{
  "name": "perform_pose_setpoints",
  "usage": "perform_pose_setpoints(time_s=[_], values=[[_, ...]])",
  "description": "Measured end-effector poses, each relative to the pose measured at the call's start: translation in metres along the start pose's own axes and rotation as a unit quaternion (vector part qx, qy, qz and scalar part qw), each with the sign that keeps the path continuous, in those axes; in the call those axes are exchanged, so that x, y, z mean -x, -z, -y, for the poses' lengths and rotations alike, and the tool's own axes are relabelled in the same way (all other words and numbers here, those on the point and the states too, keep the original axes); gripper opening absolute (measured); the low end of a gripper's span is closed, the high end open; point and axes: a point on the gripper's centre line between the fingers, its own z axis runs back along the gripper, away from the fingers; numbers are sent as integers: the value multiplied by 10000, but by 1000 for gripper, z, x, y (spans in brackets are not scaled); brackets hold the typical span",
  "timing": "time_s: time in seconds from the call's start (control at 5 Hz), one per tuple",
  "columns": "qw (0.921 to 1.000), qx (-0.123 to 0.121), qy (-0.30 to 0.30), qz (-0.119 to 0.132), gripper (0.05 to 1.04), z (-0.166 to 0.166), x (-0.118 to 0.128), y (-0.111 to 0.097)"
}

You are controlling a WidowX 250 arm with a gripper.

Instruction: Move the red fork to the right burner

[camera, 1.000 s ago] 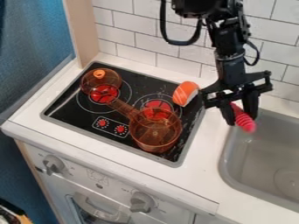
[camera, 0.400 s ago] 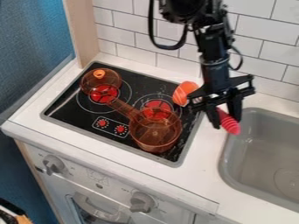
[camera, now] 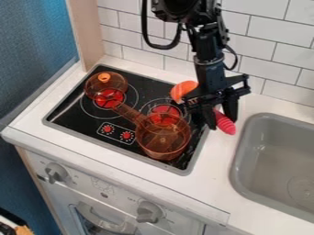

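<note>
Blk gripper (camera: 221,123) hangs pointing down over the white counter (camera: 211,172) strip btwn the stovetop (camera: 76,120) & the grey sink (camera: 250,133), near the stovetop's R edge. Its 2 fingers are clamped on the red fork (camera: 226,125), one on each side of it; the fork's ribbed end sticks out low btwn them, tilted down & to the R, other end hidden behind the gripper. Fork's off the R burner (camera: 164,109), out to its R. Can't tell if the ribbed end touches the counter. Salmon sushi toy (camera: 184,88), orange w/ pale stripes, is at the stovetop's upper R edge, just L of the gripper in view; can't tell if they touch. Clear amber saucepan (camera: 162,142) stands upright at the stovetop's front R, its rear part overlapping the R burner in view, handle running back L twd the L burner (camera: 109,98). Amber lid (camera: 105,85) w/ orange knob is at the L burner, covering its rear part in view. Two red-marked dials (camera: 116,132) are printed btwn the burners & the front edge. Below: white oven front (camera: 101,195) w/ 2 grey knobs. White tile wall (camera: 144,34) behind.
</note>
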Motion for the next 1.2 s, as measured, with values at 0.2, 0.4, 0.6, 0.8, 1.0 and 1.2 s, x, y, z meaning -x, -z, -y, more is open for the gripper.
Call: perform_pose_setpoints(time_s=[0.2, 0.4, 0.6, 0.8, 1.0, 1.2], values=[[9996, 129, -158, 186, 457, -6, -10, -12], [9994, 143, -201, 246, 457, -6, -14, -14], [9986, 170, -284, 409, 457, -4, -22, -19], [9980, 126, -447, 434, 457, -9, -32, -16], [9973, 88, -548, 473, 457, -10, -42, -12], [9960, 42, -746, 496, 457, -18, -51, -13]])
